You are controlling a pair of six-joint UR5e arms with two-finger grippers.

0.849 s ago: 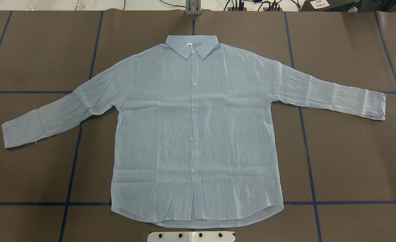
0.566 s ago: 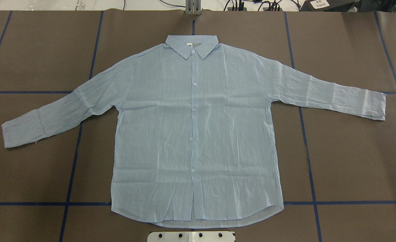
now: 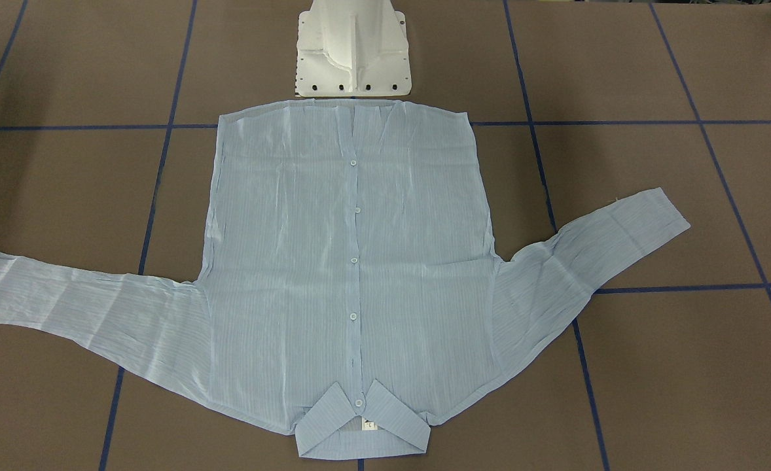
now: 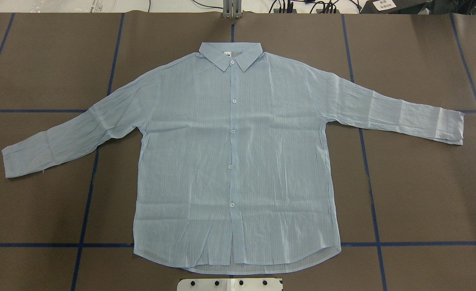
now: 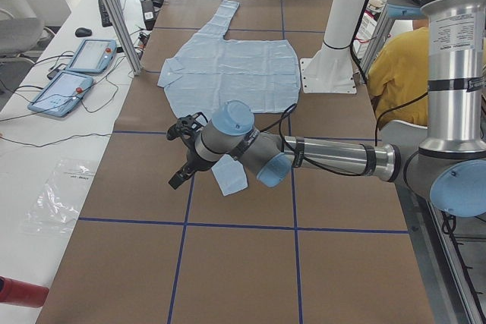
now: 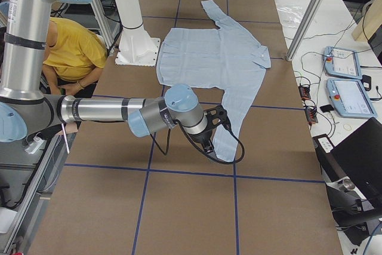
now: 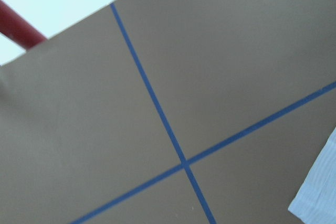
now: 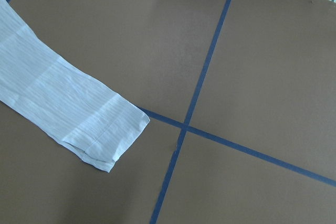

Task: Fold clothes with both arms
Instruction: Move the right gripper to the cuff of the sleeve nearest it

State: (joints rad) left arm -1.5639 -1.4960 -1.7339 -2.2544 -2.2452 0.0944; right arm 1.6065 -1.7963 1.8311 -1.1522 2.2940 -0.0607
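Note:
The clothes are one light blue striped shirt [image 4: 230, 161] lying flat and buttoned on the brown table, collar away from the robot and both sleeves spread out. It also shows in the front-facing view [image 3: 353, 261]. My left gripper [image 5: 181, 158] hovers beyond the left sleeve cuff [image 7: 321, 195], seen only in the side view; I cannot tell if it is open. My right gripper [image 6: 213, 138] hangs over the right sleeve cuff [image 8: 100, 129], also seen only from the side, state unclear. Neither wrist view shows fingers.
The white pedestal base [image 3: 353, 52] stands just behind the shirt's hem. Blue tape lines [image 4: 371, 202] grid the table. A person in a yellow top [image 6: 71, 46] sits behind the robot. Teach pendants [image 5: 76, 73] and cables lie along the far bench.

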